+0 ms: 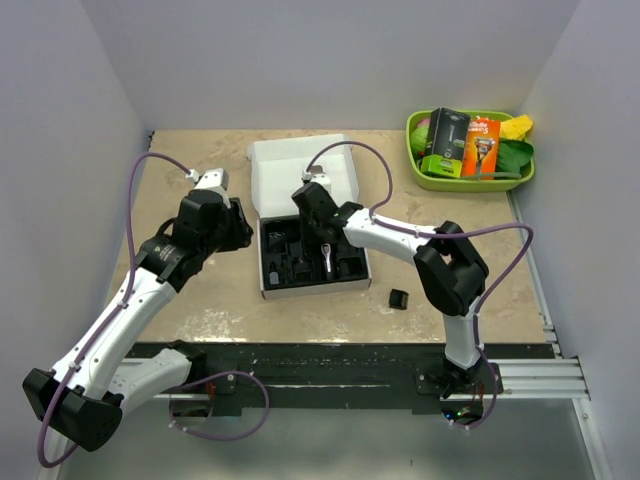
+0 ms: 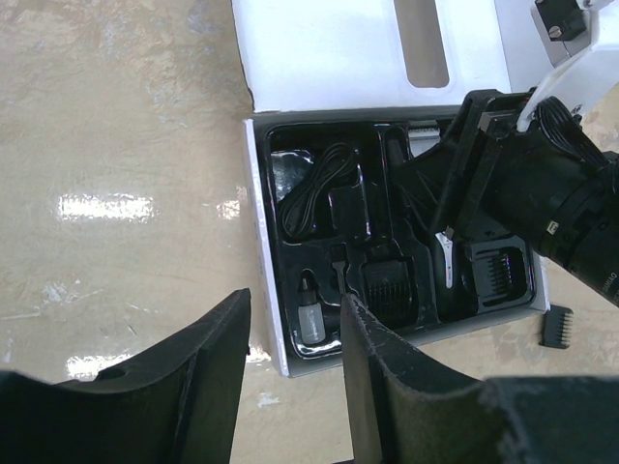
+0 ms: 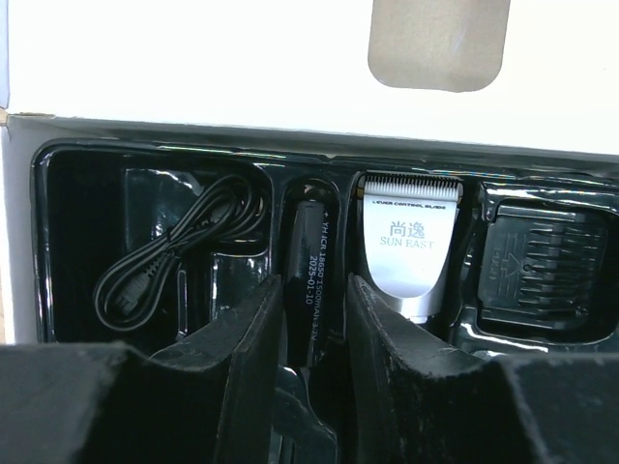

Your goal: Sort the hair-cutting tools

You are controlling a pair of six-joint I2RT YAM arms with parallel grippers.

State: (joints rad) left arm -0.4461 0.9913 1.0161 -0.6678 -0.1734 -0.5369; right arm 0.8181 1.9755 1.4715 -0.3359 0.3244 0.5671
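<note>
**Clipper**: lies in the black insert of the open white box. Its silver head and blade point toward the raised lid.

**Cylinder**: black, with printed lettering. It lies just beside the clipper head, on its left in the right wrist view.

**Cord**: black and coiled, in the insert's left bay.

**Comb**: black, seated in the bay to the right of the clipper.

**Loose comb**: lies on the worktop, outside the box. It is near the box's front right corner and not touching it.

**Right fingers**: low over the insert and parted, one on either side of the cylinder. I cannot tell whether they press on it.

**Left fingers**: released and standing apart with nothing between them. They hang over the worktop beside the box's left wall, clear of it.

**Tray**: green, at the far right corner of the worktop, well apart from the box. It holds razor packs, one black and green, one orange.
</note>
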